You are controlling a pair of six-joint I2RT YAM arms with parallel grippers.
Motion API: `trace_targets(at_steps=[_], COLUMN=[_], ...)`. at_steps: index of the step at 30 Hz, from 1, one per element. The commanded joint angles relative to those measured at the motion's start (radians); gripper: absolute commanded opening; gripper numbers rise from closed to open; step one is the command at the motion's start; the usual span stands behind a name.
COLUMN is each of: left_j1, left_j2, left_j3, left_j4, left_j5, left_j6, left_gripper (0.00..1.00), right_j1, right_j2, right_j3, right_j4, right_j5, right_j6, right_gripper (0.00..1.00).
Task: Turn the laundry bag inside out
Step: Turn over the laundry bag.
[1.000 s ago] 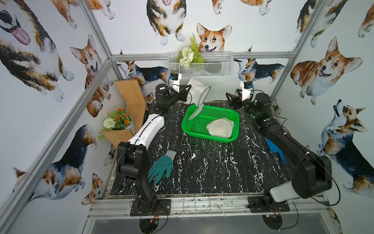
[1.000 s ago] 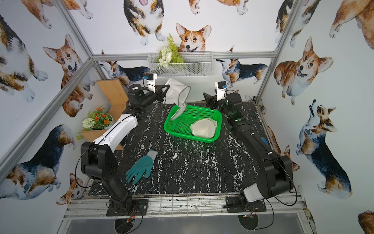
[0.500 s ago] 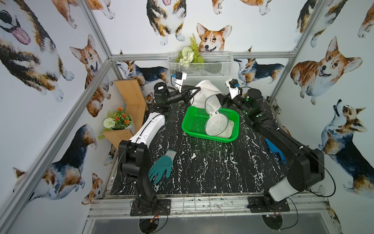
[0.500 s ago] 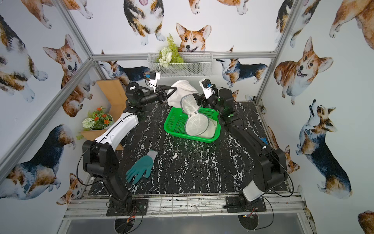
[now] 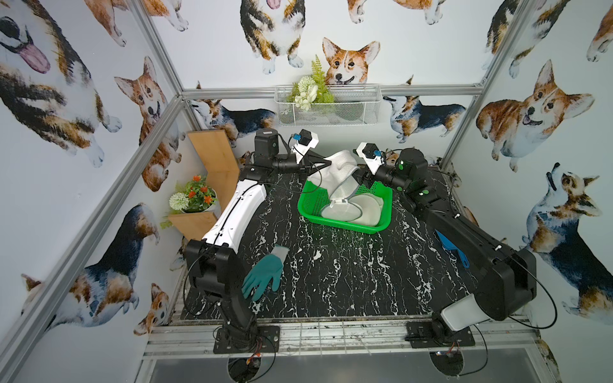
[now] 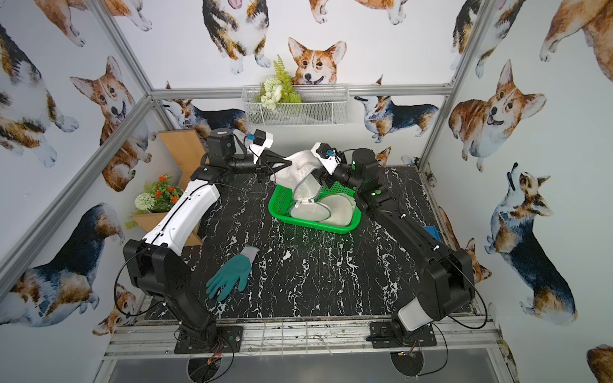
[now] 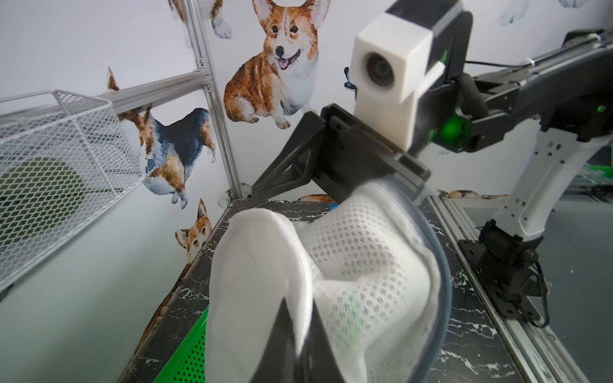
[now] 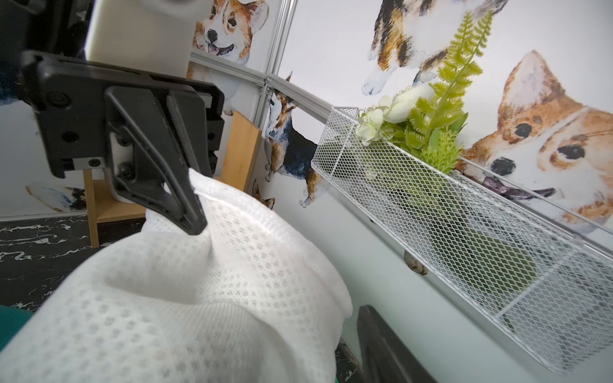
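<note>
Fingers of our left gripper (image 5: pixel 327 162) are clenched on the high end of the laundry bag (image 5: pixel 343 170) in both top views. The white mesh hangs from that pinch down to a hooped end resting in the green basket (image 5: pixel 351 228), and our right gripper (image 5: pixel 357 177) sits against the bag's opposite flank, so each arm is about equally near. From the left wrist, our own pads (image 7: pixel 282 338) nip a fold of mesh, while the right gripper (image 7: pixel 341 180) faces us with jaws spread, one finger (image 7: pixel 265 189) bare, its mate buried behind fabric, clamping nothing we can make out. From the right wrist, the left fingertips (image 8: pixel 195 225) bite the mesh just ahead, and the bag (image 8: pixel 199 298) hides one right finger, leaving the second finger (image 8: pixel 381 348) bare beside it. We judge the long axis runs pinch to hoop, so the right fingers must work along it.
</note>
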Motion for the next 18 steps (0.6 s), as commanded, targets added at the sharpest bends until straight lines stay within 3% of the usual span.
trace_targets(at_steps=[1,10,18], left_j1=[-0.003,-0.039,-0.051], left_j2=[-0.012,-0.034,-0.025], left_j3=[0.014,0.029,0.056], left_j4=[-0.197,-0.396,-0.472], left_j5=[0.087,0.052,0.004], left_j6=[0.255,0.429,0.502], left_gripper=[0.0,0.0,0.0], right_j1=[0.004,0.028,0.031], right_j2=[-0.01,0.033,0.061], right_j3=[0.002,0.094,0.152], right_j4=[-0.037,-0.215,-0.37], right_j5=[-0.05,-0.145,-0.226], right_j6=[-0.047,-0.149,-0.234], right_gripper=[0.64,0.57,0.2])
